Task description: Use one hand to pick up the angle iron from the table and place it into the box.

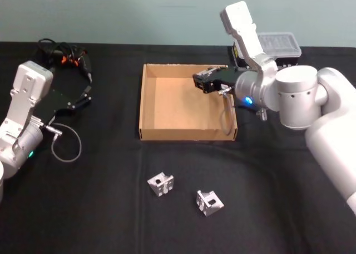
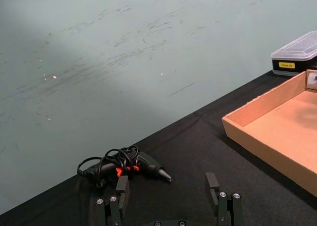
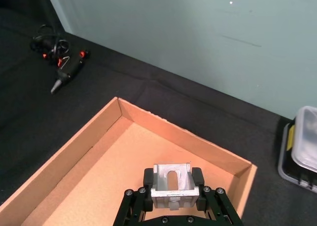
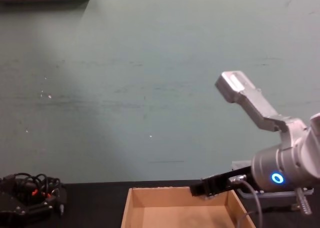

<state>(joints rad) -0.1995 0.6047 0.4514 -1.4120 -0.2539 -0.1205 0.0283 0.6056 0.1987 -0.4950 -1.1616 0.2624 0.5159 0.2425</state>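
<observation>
The right gripper (image 1: 200, 82) is pinching an angle iron (image 3: 171, 182) above the box (image 1: 146, 101), near its far right corner. Lower the piece until it is just above the box floor and clear of the right wall, then spread the fingers. A second angle iron (image 1: 161, 184) and a third angle iron (image 1: 209, 203) lie near the front edge of the table (image 1: 100, 220). The left gripper (image 2: 167, 186), fingers spread, is parked at the left edge.

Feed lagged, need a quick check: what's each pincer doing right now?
Left pincer: open, empty, parked left.
Right pincer: closed on the metal bracket, over the box.
</observation>
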